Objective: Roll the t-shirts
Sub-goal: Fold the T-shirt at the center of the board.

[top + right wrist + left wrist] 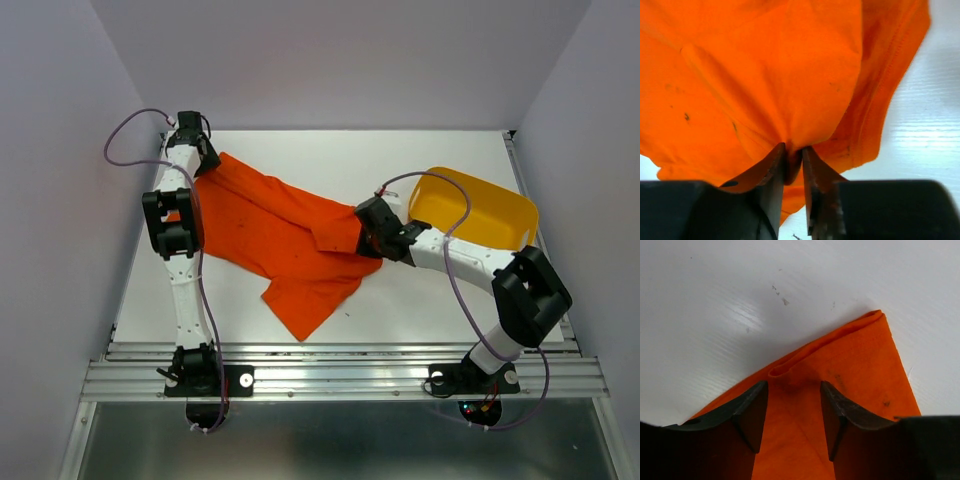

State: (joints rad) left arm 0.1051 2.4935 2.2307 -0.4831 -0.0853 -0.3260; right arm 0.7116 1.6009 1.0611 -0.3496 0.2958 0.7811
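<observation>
A bright orange-red short-sleeved t-shirt of soft thin cloth [290, 250] lies on the flat white worktop [420, 160]. It is not rolled. It is spread out in a messy way, from the far left corner of the worktop down to the middle. One pointed end of it points toward the near edge.

The white left arm [185, 290] reaches up to the far left corner. The left jaws stand apart there, right over a folded corner of the t-shirt. The cloth lies flat on the worktop between them, and they do not hold it.

The white right arm [470, 262] reaches in from the right side to the middle of the worktop. The right jaws are very narrow, and a bit of the t-shirt is pinched between them. The cloth bunches up where they hold it and fans out from there.

A yellow plastic tub [490, 225] sits on the far right part of the worktop, just behind the right arm. It is apart from the t-shirt.
</observation>
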